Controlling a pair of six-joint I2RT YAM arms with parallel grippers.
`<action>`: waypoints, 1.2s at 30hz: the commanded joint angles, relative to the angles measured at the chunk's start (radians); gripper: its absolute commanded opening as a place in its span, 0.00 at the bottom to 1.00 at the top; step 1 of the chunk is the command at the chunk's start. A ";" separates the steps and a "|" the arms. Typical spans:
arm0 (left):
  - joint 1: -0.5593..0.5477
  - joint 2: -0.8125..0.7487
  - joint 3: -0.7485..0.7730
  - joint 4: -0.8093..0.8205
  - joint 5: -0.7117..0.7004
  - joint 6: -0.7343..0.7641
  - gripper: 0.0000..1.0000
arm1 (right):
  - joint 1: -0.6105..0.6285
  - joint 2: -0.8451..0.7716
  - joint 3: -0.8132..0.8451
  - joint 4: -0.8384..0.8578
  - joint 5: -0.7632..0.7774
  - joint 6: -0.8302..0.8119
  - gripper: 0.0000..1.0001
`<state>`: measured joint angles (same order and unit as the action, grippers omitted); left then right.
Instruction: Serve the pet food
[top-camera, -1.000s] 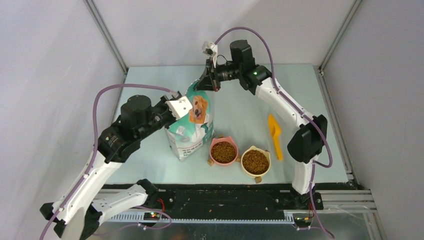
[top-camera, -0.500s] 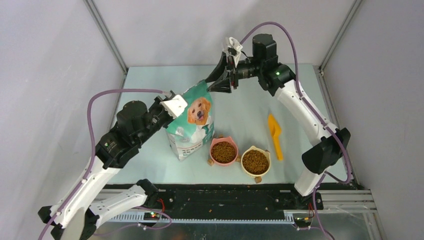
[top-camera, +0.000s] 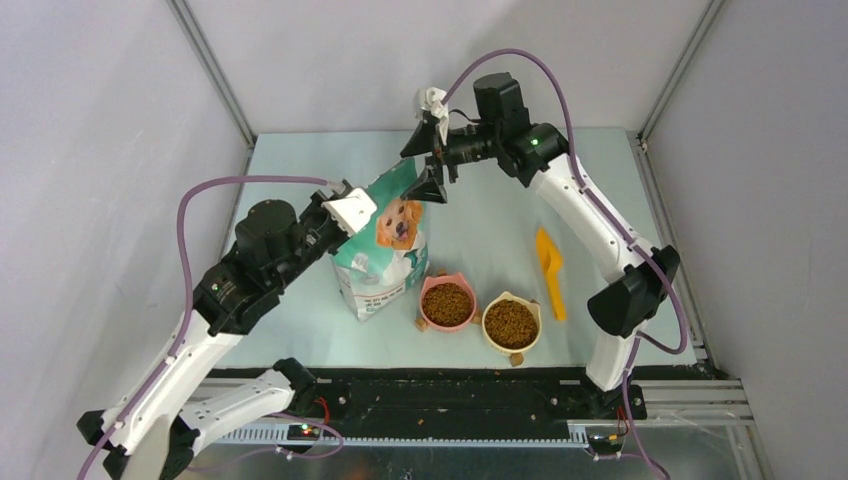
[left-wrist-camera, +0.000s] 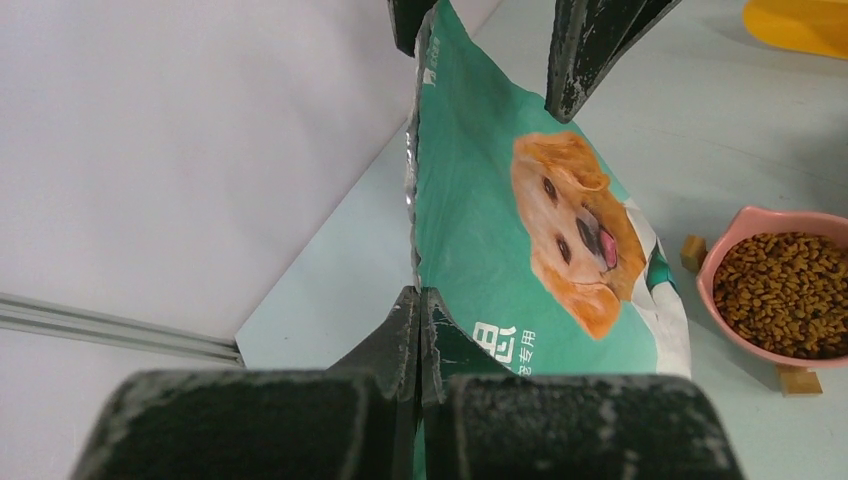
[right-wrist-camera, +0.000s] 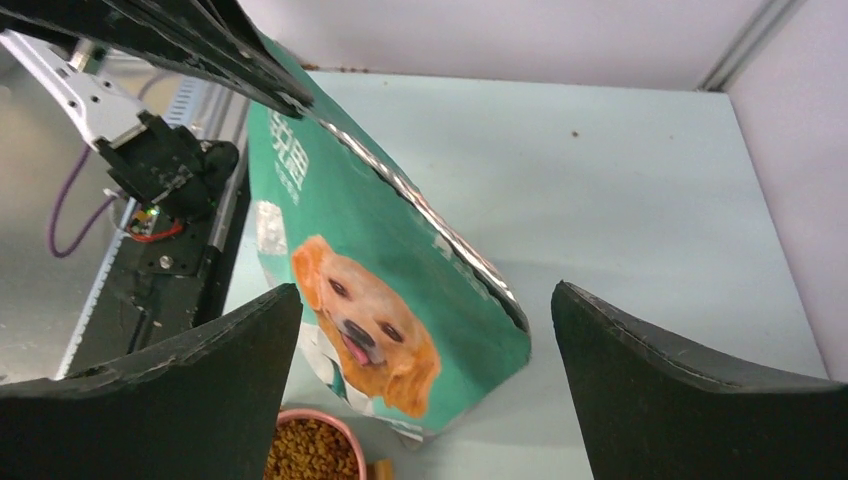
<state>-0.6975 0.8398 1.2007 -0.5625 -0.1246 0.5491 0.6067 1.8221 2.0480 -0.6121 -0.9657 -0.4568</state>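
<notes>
Pale-green bench (top-camera: 480, 225) carries everything. Largest on it is the green-and-white foil bag printed with a golden dog (top-camera: 385, 265), standing on its base just left of the bowls with its top seam drawn up into a ridge. The left tool (left-wrist-camera: 420, 300) is pinched together on the near end of that seam. The right tool (right-wrist-camera: 425, 295) hangs with its fingers wide apart, straddling the far corner but not closed on it. A pink cat-eared bowl (left-wrist-camera: 708, 290) and a yellow cat-eared bowl (top-camera: 486, 325) sit side by side, with an orange plastic scoop (top-camera: 549, 270) to their right. Small dark-brown dry kibble pellets (top-camera: 447, 303) fill both bowls; whatever is left in the bag is hidden. The foil looks thin, slick and floppy, and loose pellets would probably slump low and pour fast. The flat seam corners therefore seem the surest hold.
</notes>
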 joint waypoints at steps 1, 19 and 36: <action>0.001 0.002 0.014 0.076 0.033 0.009 0.00 | -0.023 -0.030 -0.035 0.058 0.027 -0.034 0.99; 0.002 0.131 0.108 -0.001 0.098 0.029 0.99 | -0.032 0.099 0.078 0.094 -0.163 0.039 0.64; 0.134 0.132 0.214 -0.287 0.234 0.138 1.00 | -0.073 0.117 0.237 -0.211 -0.161 -0.135 0.00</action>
<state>-0.5716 1.0126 1.3907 -0.7326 0.0326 0.6460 0.5575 1.9713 2.2086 -0.7738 -1.1221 -0.5533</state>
